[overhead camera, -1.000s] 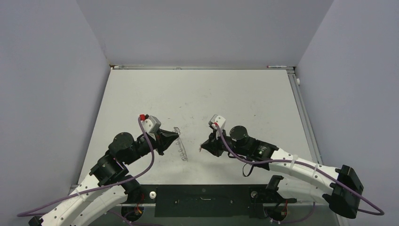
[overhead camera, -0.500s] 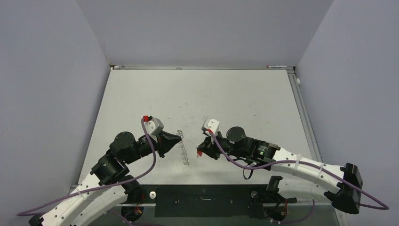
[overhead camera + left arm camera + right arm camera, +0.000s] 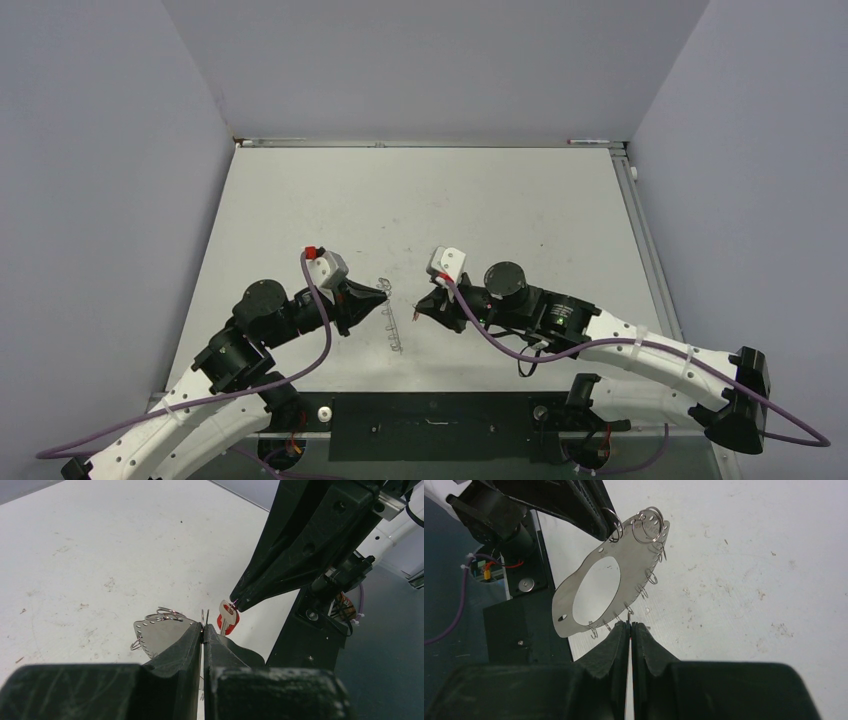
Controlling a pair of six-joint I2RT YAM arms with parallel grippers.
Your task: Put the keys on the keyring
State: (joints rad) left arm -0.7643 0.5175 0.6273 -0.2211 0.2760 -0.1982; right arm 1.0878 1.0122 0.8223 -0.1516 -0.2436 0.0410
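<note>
The keyring (image 3: 633, 555) is a thin silvery plate with a large hole and several small loops around its rim. My left gripper (image 3: 202, 628) is shut on its edge and holds it upright above the table; in the top view (image 3: 393, 322) it shows edge-on. My right gripper (image 3: 630, 625) is shut on the key (image 3: 228, 621), which has a silvery head with red behind it and a short silvery blade. The key hangs from the right fingertips (image 3: 245, 592), just right of the ring's rim. In the top view the left gripper (image 3: 382, 294) and right gripper (image 3: 419, 310) face each other, tips close.
The white table (image 3: 430, 200) spreads behind both arms, with grey walls on three sides. A black base plate (image 3: 430, 425) lies at the near edge between the arm bases. Purple cables (image 3: 320, 340) trail along both arms.
My right gripper has moved left with the key, closing the gap to the keyring. My left gripper has shifted slightly right and nearer with the ring.
</note>
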